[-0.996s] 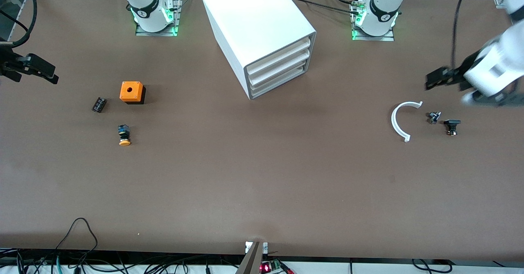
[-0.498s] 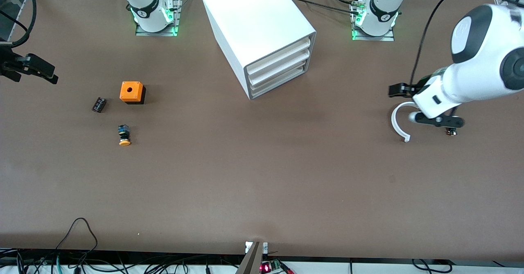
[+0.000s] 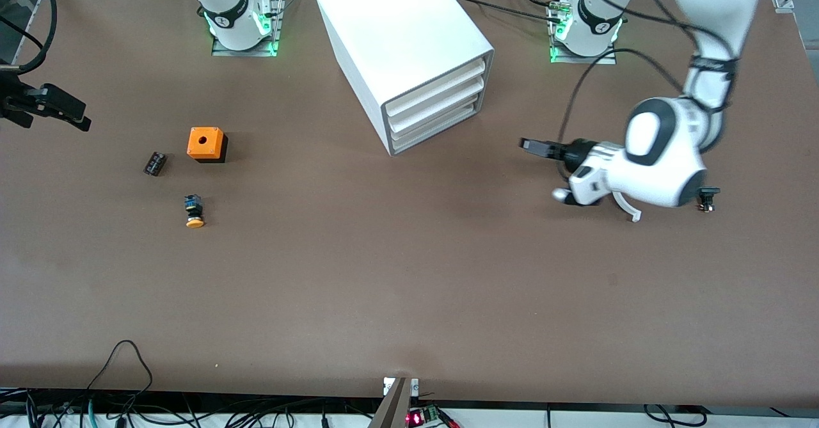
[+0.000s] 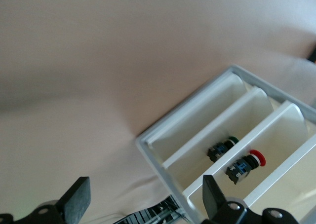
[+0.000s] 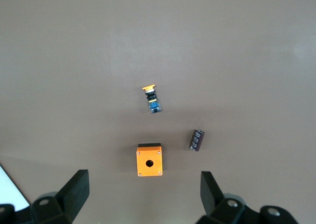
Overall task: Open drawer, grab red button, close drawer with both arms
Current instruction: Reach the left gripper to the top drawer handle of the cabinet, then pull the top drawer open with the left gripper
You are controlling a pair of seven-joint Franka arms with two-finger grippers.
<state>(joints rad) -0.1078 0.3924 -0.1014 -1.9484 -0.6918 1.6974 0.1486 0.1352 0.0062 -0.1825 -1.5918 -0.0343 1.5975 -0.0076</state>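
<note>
Left wrist view, button (image 4: pixel 247 166) inside drawer (image 4: pixel 276 150), left end effector (image 4: pixel 143 202) facing it, apart

Robotics lab: bench-bolted arms (image 3: pixel 665 159), cables (image 3: pixel 128 409).

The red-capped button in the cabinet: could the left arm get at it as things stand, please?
Probably yes: the red-capped button lies inside an open compartment of the white cabinet; the left end effector hangs open over bare table.
</note>
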